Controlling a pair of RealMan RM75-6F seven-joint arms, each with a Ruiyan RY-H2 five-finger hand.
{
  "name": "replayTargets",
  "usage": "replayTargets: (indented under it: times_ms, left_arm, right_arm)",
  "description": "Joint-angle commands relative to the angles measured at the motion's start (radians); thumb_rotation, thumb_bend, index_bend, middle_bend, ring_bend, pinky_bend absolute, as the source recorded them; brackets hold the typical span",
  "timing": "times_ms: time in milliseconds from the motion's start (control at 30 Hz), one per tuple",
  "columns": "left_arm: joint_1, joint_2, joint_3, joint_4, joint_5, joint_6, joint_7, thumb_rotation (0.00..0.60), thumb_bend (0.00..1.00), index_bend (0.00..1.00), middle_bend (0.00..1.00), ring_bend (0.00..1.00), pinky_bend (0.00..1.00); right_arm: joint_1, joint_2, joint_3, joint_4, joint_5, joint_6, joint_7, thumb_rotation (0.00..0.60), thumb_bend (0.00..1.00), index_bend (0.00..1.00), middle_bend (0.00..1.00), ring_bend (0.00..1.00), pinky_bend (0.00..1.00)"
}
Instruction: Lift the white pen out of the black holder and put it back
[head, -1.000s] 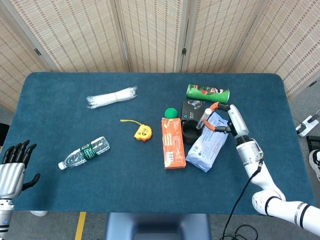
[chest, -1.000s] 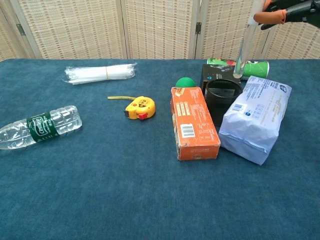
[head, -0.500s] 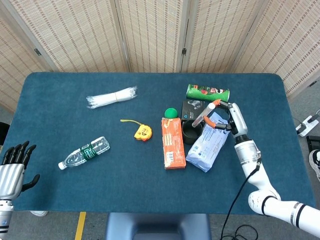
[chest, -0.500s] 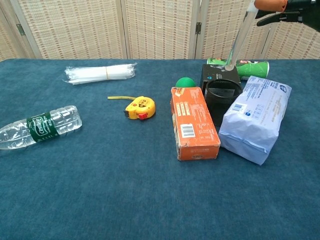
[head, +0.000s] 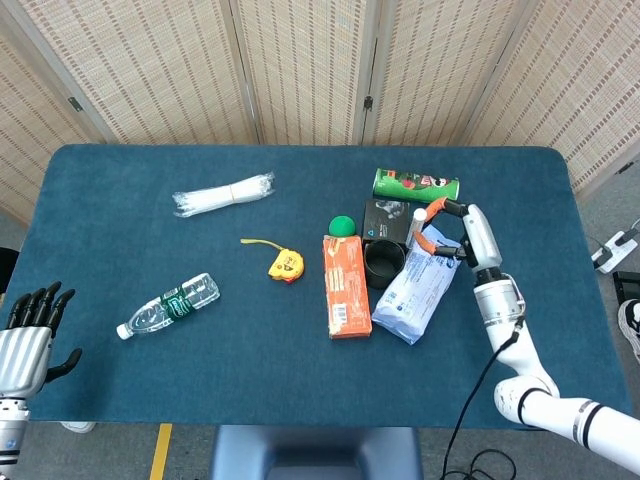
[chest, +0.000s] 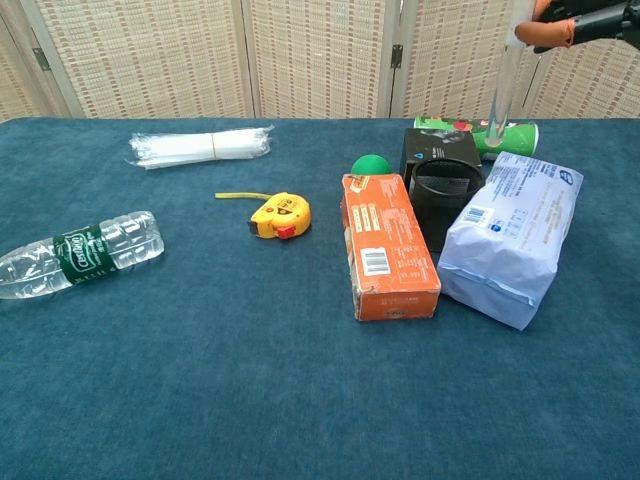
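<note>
A blue table (head: 150, 400) carries the clutter at its right: a white-and-blue bag (chest: 512, 235) and an orange box (chest: 388, 245) flank the black holder (chest: 440, 195). The right hand (head: 462, 237) pinches the white pen (chest: 505, 85) by its top, nearly upright in the air, above and just right of the holder. The left hand (head: 28, 335) hangs off the near left corner, fingers spread, holding nothing.

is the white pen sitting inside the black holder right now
No, the right hand holds the white pen in the air, its lower tip clear above the rim of the black holder.
</note>
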Motion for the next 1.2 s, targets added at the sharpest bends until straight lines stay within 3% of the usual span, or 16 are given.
replayTargets:
  times_ms: [33,200,400,500,733,800,900,1033,1200]
  left_arm:
    - [0.000,0.000,0.001,0.000,0.000,0.000,-0.001,0.600,0.30,0.14,0.08,0.05,0.11]
    - [0.002,0.000,0.002,0.002,-0.001,0.000,-0.003,0.600,0.30,0.14,0.08,0.05,0.11]
    - [0.001,0.001,0.002,0.003,-0.001,-0.001,-0.005,0.600,0.30,0.14,0.08,0.05,0.11]
    - [0.000,0.001,0.003,0.004,-0.001,-0.003,-0.003,0.600,0.30,0.14,0.08,0.05,0.11]
    - [-0.006,-0.002,0.001,0.002,-0.001,-0.009,0.002,0.600,0.30,0.14,0.08,0.05,0.12]
    - [-0.007,-0.002,0.001,0.001,-0.002,-0.010,0.003,0.600,0.30,0.14,0.08,0.05,0.12]
    - [-0.007,-0.001,0.001,0.000,-0.004,-0.012,0.002,0.600,0.30,0.14,0.08,0.05,0.12]
    - [-0.005,0.001,0.004,0.000,-0.006,-0.013,0.001,0.600,0.30,0.14,0.08,0.05,0.12]
    - [-0.001,0.002,0.005,0.002,-0.008,-0.010,-0.003,0.600,0.30,0.14,0.08,0.05,0.12]
  right_arm:
    - [0.006,-0.032,-0.003,-0.016,0.020,0.006,0.056,0.600,0.46,0.67,0.55,0.36,0.28]
    - [-0.019,0.021,0.055,-0.104,0.105,-0.159,0.359,0.600,0.46,0.67,0.55,0.36,0.29]
    - [-0.041,0.044,0.081,-0.107,0.083,-0.253,0.560,0.600,0.46,0.67,0.55,0.36,0.29]
    - [-0.033,0.038,0.052,-0.054,0.033,-0.219,0.482,0.600,0.46,0.67,0.55,0.36,0.29]
    - [0.000,-0.062,-0.017,0.086,-0.063,0.030,0.044,0.600,0.46,0.67,0.55,0.36,0.29]
    - [0.005,-0.080,-0.021,0.095,-0.070,0.058,0.003,0.600,0.46,0.67,0.55,0.36,0.29]
    - [0.008,-0.082,-0.018,0.069,-0.054,0.044,0.029,0.600,0.47,0.67,0.55,0.36,0.29]
    - [0.001,-0.032,0.019,-0.033,0.030,-0.080,0.215,0.600,0.46,0.67,0.55,0.36,0.29]
    - [-0.003,0.021,0.058,-0.074,0.082,-0.199,0.383,0.600,0.47,0.67,0.55,0.36,0.29]
